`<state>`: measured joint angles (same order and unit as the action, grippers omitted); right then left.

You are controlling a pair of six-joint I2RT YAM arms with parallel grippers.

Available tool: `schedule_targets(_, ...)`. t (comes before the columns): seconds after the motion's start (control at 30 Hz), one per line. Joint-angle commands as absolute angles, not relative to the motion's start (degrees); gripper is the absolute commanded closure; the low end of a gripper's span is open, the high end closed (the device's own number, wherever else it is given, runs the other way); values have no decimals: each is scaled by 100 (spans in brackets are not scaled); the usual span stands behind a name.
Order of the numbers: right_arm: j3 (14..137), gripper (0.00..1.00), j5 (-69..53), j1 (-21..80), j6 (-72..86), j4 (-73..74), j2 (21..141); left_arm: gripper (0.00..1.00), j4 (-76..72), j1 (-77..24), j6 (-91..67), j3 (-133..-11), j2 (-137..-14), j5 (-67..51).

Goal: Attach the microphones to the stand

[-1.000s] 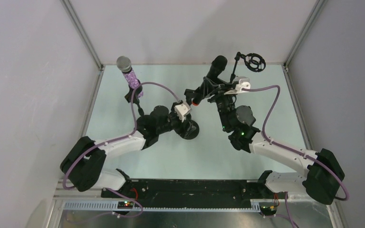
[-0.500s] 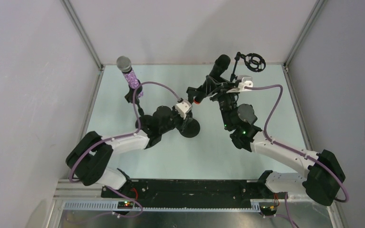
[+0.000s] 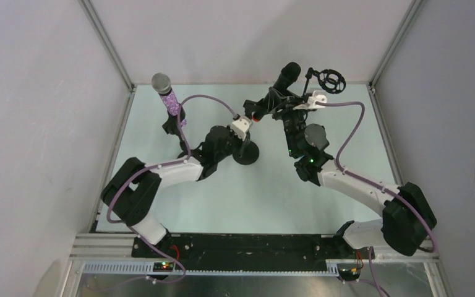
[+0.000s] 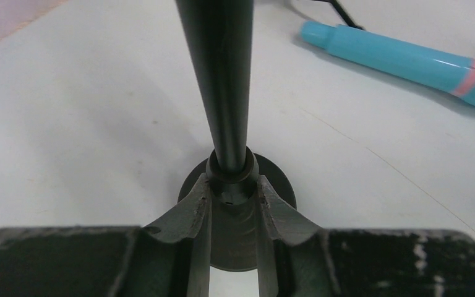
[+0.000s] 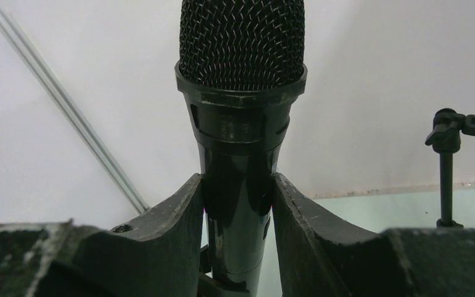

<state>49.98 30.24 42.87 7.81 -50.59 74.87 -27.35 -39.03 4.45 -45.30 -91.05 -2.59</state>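
The stand has a round black base (image 3: 251,154) and a dark pole (image 4: 221,86). My left gripper (image 4: 232,180) (image 3: 245,137) is shut on that pole, just above the base collar. The purple glittery microphone (image 3: 168,99) stands upright in a clip on a separate stand to the left. The black microphone (image 5: 241,117) (image 3: 284,80) is clamped below its mesh head by my right gripper (image 5: 238,185) (image 3: 279,102), which holds it up near the back wall; its orange end (image 3: 255,117) points toward the stand. The teal microphone (image 4: 402,59) lies on the table beyond the base.
A ring-shaped black clip (image 3: 331,80) on a thin arm stands at the back right, and its clamp (image 5: 446,139) shows beside the black microphone. Enclosure walls with metal corner posts (image 3: 108,46) close in the pale green table (image 3: 161,204).
My left gripper has closed on the stand pole. Both arms have reached farther back, and the right one has carried the black microphone toward the far wall.
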Motion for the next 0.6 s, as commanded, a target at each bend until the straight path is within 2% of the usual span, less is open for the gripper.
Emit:
schedule_targets(0.0,5465,100,2591,4199,1095,-5883,7847,100,-2981,-3591,544,-5295,-9400,583)
schedule_targets(0.27,6155,100,2422,3997,1245,-6238,8855,94,-2733,-3209,622,-6296,-10121,859)
schedule_targets(0.3,6313,100,2385,3981,1246,-6235,9058,90,-2716,-3196,623,-6379,-10149,839)
schedule_targets(0.33,6404,100,2362,3939,1248,-6206,9148,85,-2685,-3174,608,-6402,-10184,810)
schedule_targets(0.37,6582,100,2322,3925,1243,-6184,9336,71,-2665,-3160,594,-6426,-10194,748)
schedule_targets(0.4,6675,100,2270,3895,1236,-6123,9508,62,-2617,-3150,568,-6425,-10180,708)
schedule_targets(0.43,6848,100,2247,3872,1238,-6085,9584,49,-2564,-3143,552,-6410,-10165,630)
schedule_targets(0.47,6922,100,2207,3844,1243,-6028,9713,44,-2530,-3140,505,-6386,-10107,562)
schedule_targets(0.57,7188,100,2079,3809,1272,-5907,9909,17,-2372,-3131,399,-6126,-9807,372)
